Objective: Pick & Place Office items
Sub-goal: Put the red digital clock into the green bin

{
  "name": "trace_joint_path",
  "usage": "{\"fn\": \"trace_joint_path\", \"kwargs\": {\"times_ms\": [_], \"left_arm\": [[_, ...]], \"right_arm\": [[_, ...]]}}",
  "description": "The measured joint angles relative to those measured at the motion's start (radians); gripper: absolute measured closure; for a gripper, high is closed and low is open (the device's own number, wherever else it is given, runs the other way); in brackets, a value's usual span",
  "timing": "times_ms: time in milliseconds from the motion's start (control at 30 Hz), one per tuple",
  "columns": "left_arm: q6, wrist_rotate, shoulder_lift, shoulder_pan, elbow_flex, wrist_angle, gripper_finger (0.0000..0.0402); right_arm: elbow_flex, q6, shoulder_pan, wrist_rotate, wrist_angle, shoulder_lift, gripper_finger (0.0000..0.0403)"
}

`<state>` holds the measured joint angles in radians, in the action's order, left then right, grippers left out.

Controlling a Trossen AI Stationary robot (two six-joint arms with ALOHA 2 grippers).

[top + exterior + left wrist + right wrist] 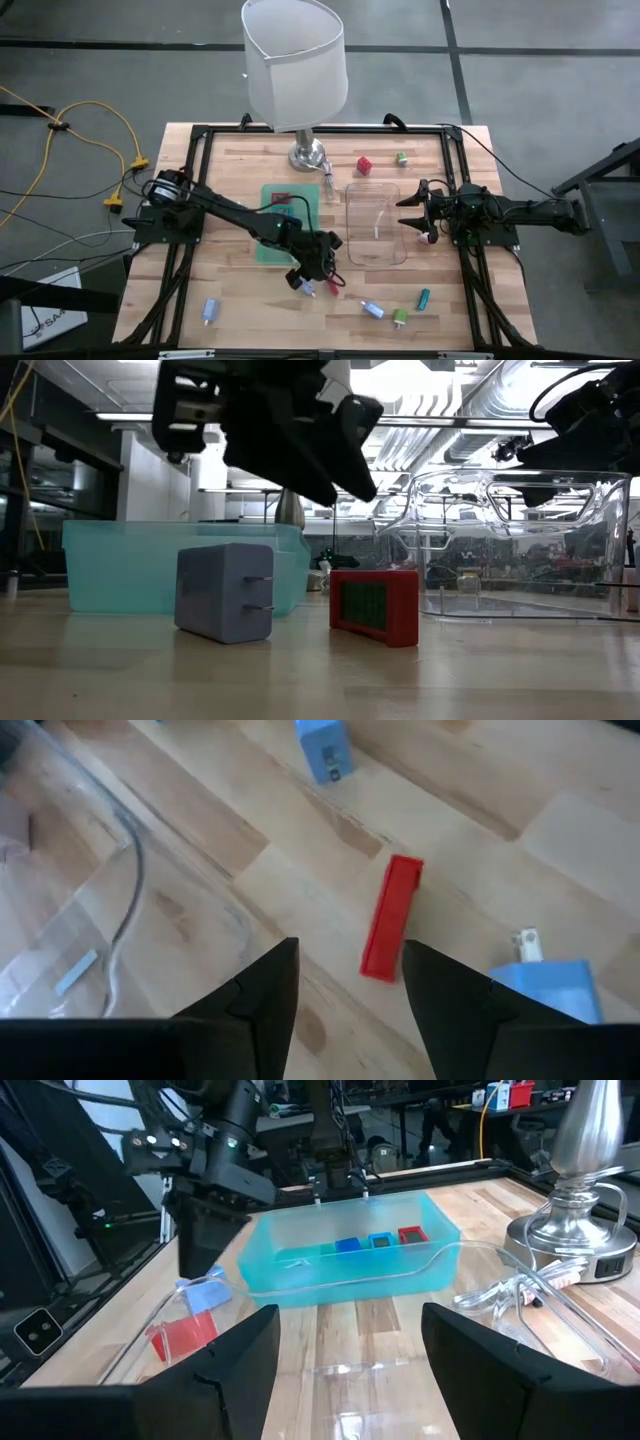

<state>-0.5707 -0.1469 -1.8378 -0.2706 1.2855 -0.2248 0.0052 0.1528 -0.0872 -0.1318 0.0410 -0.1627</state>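
Note:
My left gripper (312,277) hangs open over the table's near middle, slanting down. Just beyond its fingertips (350,950) a flat red piece (392,917) stands on its long edge on the wood, untouched. A blue plug block (548,988) lies right beside it, and another blue piece (323,750) lies farther off. In the low view the red piece (375,606) and the grey-blue plug block (225,592) sit under the gripper (340,455). A teal bin (350,1258) holds blue, teal and red pieces. My right gripper (350,1370) waits open at the table's right.
A clear plastic tray (375,222) lies right of the teal bin (280,225). A lamp (300,75) stands at the far middle. Loose pieces lie about: a red cube (364,165), a green one (401,158), and several near the front edge (399,317).

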Motion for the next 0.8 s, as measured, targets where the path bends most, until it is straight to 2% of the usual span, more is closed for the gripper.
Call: {"fn": "trace_joint_path", "kwargs": {"times_ms": [167, 500, 800], "left_arm": [[0.025, 0.054, -0.004, -0.028, 0.020, -0.041, 0.0230], [0.028, 0.100, -0.014, -0.036, 0.190, -0.257, 0.0230], [0.026, 0.089, -0.100, -0.047, 0.219, -0.261, 0.0230]], "right_arm": [[0.000, 0.000, 0.000, 0.000, 0.000, 0.000, 0.0171], [0.000, 0.000, 0.000, 0.001, 0.000, 0.000, 0.0171], [0.000, 0.000, 0.000, 0.000, 0.000, 0.000, 0.0171]]}}
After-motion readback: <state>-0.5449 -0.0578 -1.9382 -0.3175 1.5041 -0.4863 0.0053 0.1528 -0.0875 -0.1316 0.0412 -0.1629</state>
